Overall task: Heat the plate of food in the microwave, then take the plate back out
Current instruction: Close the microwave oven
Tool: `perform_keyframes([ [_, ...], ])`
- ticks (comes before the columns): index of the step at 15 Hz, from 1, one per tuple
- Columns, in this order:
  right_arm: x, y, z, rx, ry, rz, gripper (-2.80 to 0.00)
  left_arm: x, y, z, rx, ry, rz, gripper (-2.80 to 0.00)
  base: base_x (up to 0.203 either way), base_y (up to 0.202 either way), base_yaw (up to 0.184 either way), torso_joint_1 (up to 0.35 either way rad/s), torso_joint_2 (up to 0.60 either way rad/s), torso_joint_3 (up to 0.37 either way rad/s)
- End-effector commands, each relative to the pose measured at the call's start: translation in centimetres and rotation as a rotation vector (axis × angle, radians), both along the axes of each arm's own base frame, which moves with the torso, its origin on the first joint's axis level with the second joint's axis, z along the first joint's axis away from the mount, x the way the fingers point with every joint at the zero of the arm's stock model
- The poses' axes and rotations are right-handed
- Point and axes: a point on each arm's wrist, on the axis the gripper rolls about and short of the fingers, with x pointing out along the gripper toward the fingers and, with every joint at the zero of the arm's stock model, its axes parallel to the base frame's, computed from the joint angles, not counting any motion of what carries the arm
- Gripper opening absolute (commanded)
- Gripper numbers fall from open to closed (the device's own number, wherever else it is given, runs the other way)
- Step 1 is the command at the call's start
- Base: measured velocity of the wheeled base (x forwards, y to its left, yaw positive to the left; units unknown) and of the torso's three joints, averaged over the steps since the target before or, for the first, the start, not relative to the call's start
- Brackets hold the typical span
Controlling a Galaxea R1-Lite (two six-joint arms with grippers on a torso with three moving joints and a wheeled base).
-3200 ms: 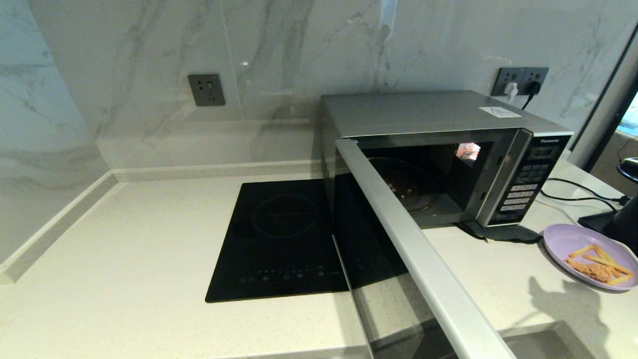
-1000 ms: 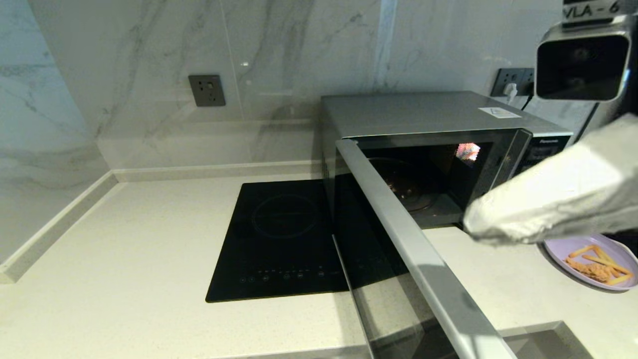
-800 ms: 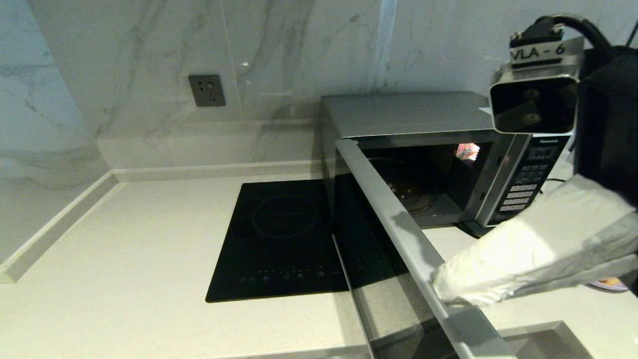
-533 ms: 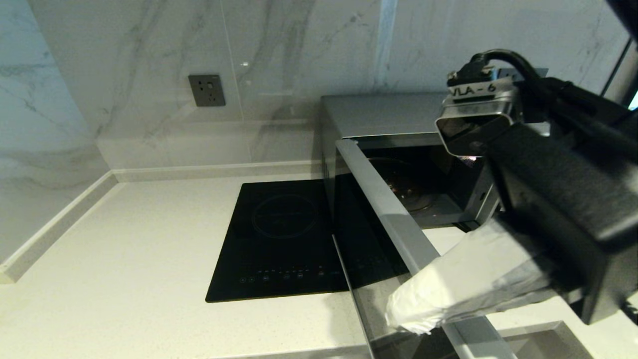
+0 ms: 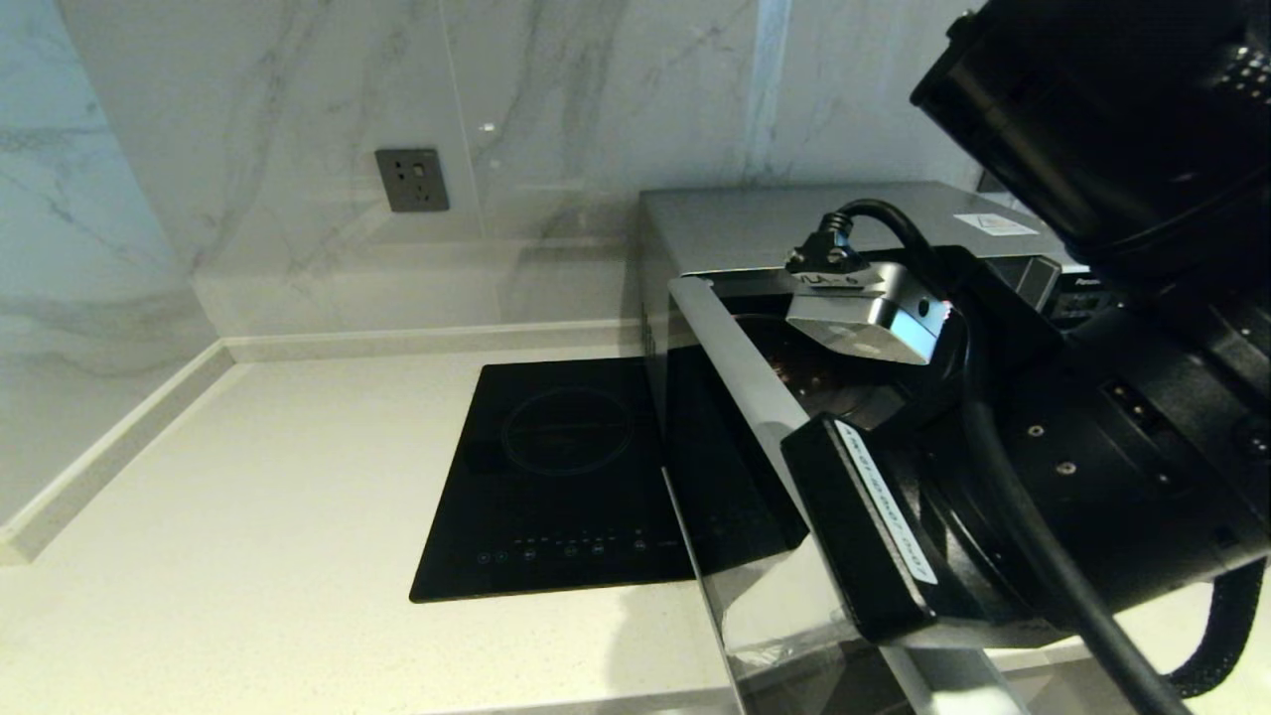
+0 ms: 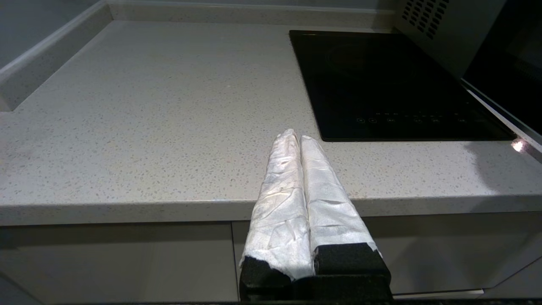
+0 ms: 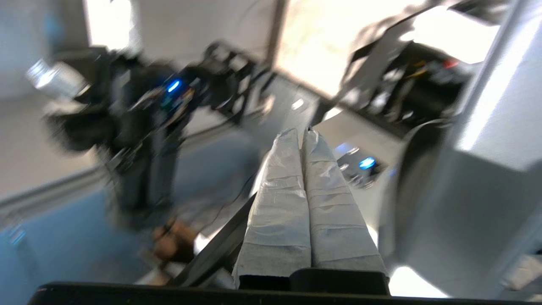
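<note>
The silver microwave (image 5: pixel 794 223) stands at the back right, its dark glass door (image 5: pixel 740 387) swung wide open toward me. The glass turntable (image 5: pixel 794 372) shows inside. My right arm (image 5: pixel 1043 467) fills the right side of the head view, its wrist low by the door's front end, and it hides the plate of food. In the right wrist view my right gripper (image 7: pixel 301 133) is shut and holds nothing, with a silver surface (image 7: pixel 487 127) close beside it. My left gripper (image 6: pixel 295 135) is shut and empty, over the counter's front edge, left of the hob.
A flat black induction hob (image 5: pixel 566 477) lies in the counter left of the microwave, partly under the open door. The marble wall carries a socket (image 5: pixel 411 180). Bare counter (image 6: pixel 148 106) stretches left to a raised ledge (image 5: pixel 109 452).
My right arm swung in from the right, leftward past the plate to the door's front end. It now blocks the plate and the button panel. The door and the left arm stayed still.
</note>
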Motion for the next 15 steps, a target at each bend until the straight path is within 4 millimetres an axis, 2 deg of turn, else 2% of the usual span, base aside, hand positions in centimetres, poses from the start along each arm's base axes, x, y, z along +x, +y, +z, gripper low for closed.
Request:
perform_keyframes([
  [1, 0.3, 0.0, -0.4, -0.056, -0.041, -0.054, -2.8, 0.0, 0.0, 0.0, -0.001, 0.001, 0.0, -2.8, 0.0, 0.0, 0.0, 0.0, 0.0, 0.0],
  [6, 0.6, -0.8, -0.5, -0.212, -0.203, -0.192, -2.8, 0.0, 0.0, 0.0, -0.001, 0.001, 0.0, -2.8, 0.0, 0.0, 0.0, 0.0, 0.0, 0.0],
  [12, 1.2, -2.6, -0.7, -0.332, -0.239, -0.283, -2.8, 0.0, 0.0, 0.0, -0.001, 0.001, 0.0, -2.8, 0.0, 0.0, 0.0, 0.0, 0.0, 0.0],
  [15, 2.2, -3.8, -0.6, -0.354, -0.249, -0.356, -2.8, 0.0, 0.0, 0.0, -0.001, 0.001, 0.0, -2.8, 0.0, 0.0, 0.0, 0.0, 0.0, 0.0],
])
